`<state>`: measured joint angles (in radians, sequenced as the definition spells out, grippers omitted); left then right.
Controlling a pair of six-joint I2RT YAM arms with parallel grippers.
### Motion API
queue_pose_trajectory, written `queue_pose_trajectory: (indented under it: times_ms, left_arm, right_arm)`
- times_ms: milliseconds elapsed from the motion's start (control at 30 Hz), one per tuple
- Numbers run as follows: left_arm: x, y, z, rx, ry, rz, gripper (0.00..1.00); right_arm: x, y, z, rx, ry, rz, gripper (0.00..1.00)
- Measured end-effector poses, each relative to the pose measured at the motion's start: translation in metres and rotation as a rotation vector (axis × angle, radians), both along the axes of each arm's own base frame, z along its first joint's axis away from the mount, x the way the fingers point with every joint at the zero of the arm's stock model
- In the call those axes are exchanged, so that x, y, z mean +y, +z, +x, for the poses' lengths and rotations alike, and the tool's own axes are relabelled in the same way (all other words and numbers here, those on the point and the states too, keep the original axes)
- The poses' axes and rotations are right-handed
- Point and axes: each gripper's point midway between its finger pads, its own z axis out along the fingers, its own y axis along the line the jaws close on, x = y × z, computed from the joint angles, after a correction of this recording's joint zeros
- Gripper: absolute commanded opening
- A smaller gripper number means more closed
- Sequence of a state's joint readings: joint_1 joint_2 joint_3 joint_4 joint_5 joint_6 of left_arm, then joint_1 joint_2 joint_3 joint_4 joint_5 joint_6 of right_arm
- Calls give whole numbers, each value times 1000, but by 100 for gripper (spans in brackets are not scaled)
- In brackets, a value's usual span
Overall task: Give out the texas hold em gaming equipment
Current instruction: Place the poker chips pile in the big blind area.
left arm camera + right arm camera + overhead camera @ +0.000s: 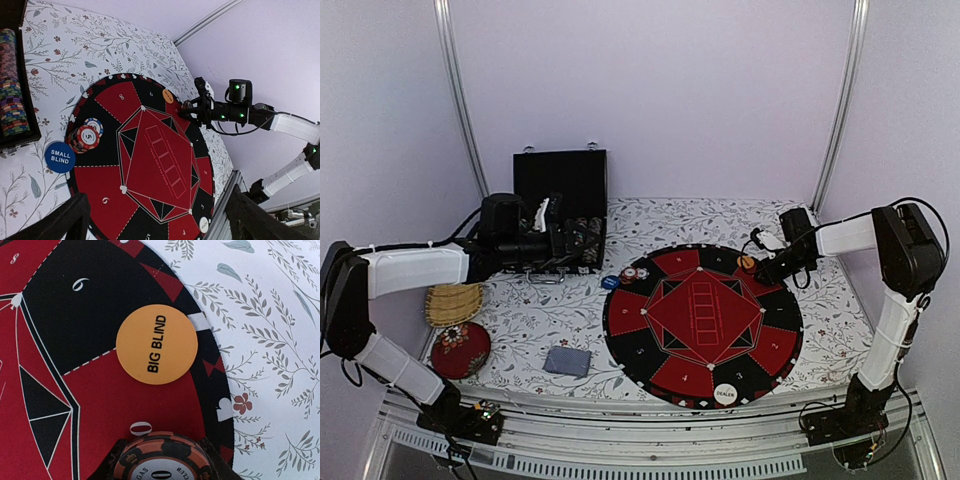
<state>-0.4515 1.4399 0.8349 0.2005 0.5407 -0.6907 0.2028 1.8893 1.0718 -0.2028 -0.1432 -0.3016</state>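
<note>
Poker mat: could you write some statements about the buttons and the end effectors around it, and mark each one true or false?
1. The orange BIG BLIND button lies on the mat. True.
2. The right end effector is empty. False: it grips an orange-and-black chip.
3. The DEALER button lies outside the mat. False: it sits on the mat's near edge.
4. The left end effector is open, holding nothing. True.

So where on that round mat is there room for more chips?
The mat is bare in its red centre and along its right side, between BIG BLIND and DEALER. Crowded: far-left rim, with chip stack and SMALL BLIND; far-right rim, where the right end effector holds a chip.
</note>
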Motion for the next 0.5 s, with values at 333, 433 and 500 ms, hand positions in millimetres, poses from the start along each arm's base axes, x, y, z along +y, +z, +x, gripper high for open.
queue_pose_trajectory:
  times_ms: [333, 433, 500]
  left_arm:
    - [3, 1, 0, -8, 8, 9, 98]
    - [5, 3, 0, -10, 14, 11, 98]
    - [6, 3, 1, -12, 17, 14, 98]
  right_arm:
    - [1, -2, 2, -1, -2, 8, 18]
    - [1, -2, 2, -2, -5, 11, 28]
    - [2, -2, 2, -2, -5, 11, 32]
